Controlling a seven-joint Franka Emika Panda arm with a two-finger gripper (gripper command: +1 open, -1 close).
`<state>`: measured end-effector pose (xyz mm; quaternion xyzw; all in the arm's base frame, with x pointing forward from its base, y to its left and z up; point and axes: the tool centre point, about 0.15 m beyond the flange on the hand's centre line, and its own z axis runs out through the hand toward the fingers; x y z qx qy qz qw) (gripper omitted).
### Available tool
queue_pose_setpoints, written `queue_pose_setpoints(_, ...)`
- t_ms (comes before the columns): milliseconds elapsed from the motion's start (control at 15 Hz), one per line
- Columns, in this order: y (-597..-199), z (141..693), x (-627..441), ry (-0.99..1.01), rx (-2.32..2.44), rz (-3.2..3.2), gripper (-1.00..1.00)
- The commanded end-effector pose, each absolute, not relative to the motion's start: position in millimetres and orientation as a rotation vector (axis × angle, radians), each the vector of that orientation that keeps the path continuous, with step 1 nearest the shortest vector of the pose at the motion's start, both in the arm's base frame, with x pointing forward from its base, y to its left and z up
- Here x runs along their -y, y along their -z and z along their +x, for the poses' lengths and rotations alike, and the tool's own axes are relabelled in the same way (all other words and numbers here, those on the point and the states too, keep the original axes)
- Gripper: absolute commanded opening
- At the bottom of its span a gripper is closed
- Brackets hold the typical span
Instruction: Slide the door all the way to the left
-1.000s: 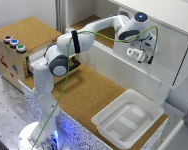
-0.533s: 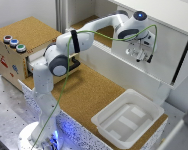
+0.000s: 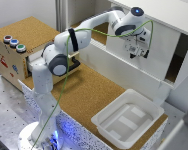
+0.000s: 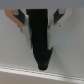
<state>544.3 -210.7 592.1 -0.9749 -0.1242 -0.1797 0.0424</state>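
Note:
The door (image 3: 154, 47) is a plain white panel on the front of the white cabinet (image 3: 129, 75), at the exterior view's right. A dark opening (image 3: 173, 67) shows at the door's right end. My gripper (image 3: 136, 51) is pressed up close against the door's face. In the wrist view a dark elongated handle (image 4: 41, 40) stands on the white door (image 4: 70, 45). My gripper (image 4: 40, 20) is open, with one finger (image 4: 20, 19) on either side of the handle. Whether the fingers touch the handle does not show.
A white plastic tray (image 3: 126, 120) lies on the cork tabletop (image 3: 89, 95) in front of the cabinet. A brown box with coloured buttons (image 3: 11, 47) stands at the exterior view's left, beside the arm's base (image 3: 41, 100). A green cable (image 3: 69, 65) runs along the arm.

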Motion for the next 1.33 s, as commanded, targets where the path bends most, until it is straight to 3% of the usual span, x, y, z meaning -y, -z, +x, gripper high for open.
queue_pose_setpoints(0, -593, 533, 158, 0.594, 0.378, -3.010, -1.00)
queue_pose_setpoints(1267, -597, 533, 17, 0.615, 0.367, -3.059, -1.00)
